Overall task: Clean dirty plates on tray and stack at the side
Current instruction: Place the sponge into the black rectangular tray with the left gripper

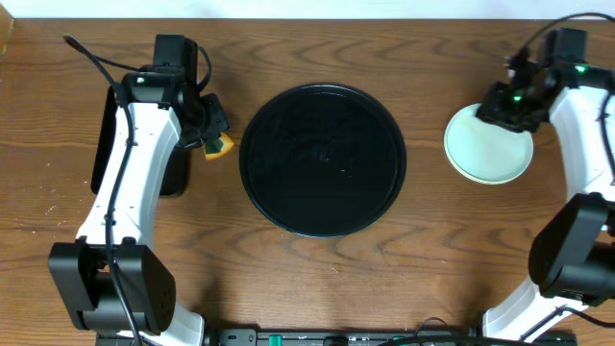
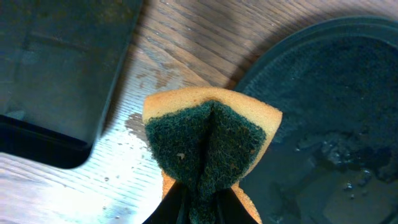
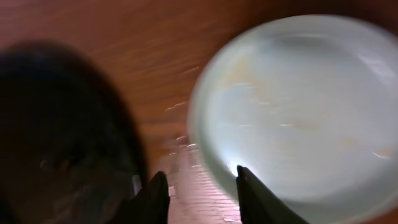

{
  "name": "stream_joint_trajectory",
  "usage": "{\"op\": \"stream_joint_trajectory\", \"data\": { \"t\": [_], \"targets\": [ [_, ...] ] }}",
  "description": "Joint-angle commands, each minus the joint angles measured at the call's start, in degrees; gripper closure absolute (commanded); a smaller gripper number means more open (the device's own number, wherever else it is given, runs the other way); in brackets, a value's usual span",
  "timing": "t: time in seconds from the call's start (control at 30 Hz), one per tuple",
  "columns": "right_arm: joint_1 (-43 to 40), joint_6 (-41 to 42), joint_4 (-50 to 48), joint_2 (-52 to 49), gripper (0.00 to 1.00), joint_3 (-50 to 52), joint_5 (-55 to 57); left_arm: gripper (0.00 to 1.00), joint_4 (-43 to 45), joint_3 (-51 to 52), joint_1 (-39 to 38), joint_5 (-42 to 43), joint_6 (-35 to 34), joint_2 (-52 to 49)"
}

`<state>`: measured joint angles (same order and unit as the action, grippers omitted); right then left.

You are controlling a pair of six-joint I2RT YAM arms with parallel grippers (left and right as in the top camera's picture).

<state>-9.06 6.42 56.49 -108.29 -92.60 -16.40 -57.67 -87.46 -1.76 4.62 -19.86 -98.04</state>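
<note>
**Plates stacked beside an emptied tray**

The plates (image 1: 488, 146) sat in a pile on the bare wood to the right of the round black tray (image 1: 322, 159), apart from its rim. A pale blue-green plate was on top, and a pale yellow edge showed beneath it at the lower left. The number in the pile could not be read. In the right wrist view the top plate (image 3: 298, 118) was blurred. It had faint orange tints that might have been leftover sauce or only smear from the blur.

The tray held no plates, only beads and a film of water, which suggests the wiping was done there. By that reading the task looked close to finished.

The right gripper (image 3: 202, 193) hovered over the stack's far edge with its jaws moderately apart. Nothing was clamped between them, as far as the blur allowed. The pose fitted a plate just set down, or one about to be checked.

On the other side of the tray, the left gripper (image 2: 199, 208) was closed on a sponge (image 2: 211, 143). The sponge was pinched into a fold with the green scouring face outward and the yellow foam behind. It was held just off the tray's left rim, above a wet patch of the table (image 1: 317, 288), probably parked clear of the right arm's work. The rectangular black tray (image 2: 56, 68) lay just beyond it, a likely place for the sponge to go.
</note>
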Motion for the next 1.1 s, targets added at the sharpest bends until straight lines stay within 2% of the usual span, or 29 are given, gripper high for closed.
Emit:
{"op": "stream_joint_trajectory", "data": {
  "t": [0.0, 0.1, 0.17, 0.3, 0.57, 0.67, 0.97, 1.07],
  "targets": [
    [4.7, -2.5, 0.2, 1.6, 0.61, 0.5, -4.7, 0.88, 0.0, 0.1, 2.6, -2.4, 2.5, 0.2],
    [9.4, -2.9, -0.5, 1.6, 0.54, 0.5, -4.4, 0.88, 0.1, 0.1, 5.4, -2.9, 4.5, 0.2],
    [12.7, -2.9, -1.6, 1.6, 0.50, 0.5, -3.0, 0.92, 0.8, 0.1, 7.6, -6.5, 6.0, 0.1],
    [17.8, -2.2, -4.0, 1.5, 0.42, 0.5, 0.5, 0.92, 4.8, 0.5, 11.3, -9.4, 10.5, -0.9],
    [22.6, -2.2, -5.7, 1.5, 0.40, 0.5, 1.6, 0.92, 14.1, 2.3, 14.6, -9.4, 16.2, -6.8],
    [23.0, -2.2, -5.0, 1.5, 0.39, 0.5, 1.6, 0.92, 14.5, 2.3, 15.4, -9.4, 18.6, -9.7],
    [23.1, -2.3, -4.2, 1.5, 0.39, 0.5, 1.6, 0.92, 14.5, 2.3, 17.0, -9.4, 19.0, -16.8],
    [23.1, -2.3, -4.2, 1.5, 0.39, 0.5, 1.6, 0.87, 14.3, 2.3, 16.8, -9.3, 18.9, -18.1]
  ]
}}
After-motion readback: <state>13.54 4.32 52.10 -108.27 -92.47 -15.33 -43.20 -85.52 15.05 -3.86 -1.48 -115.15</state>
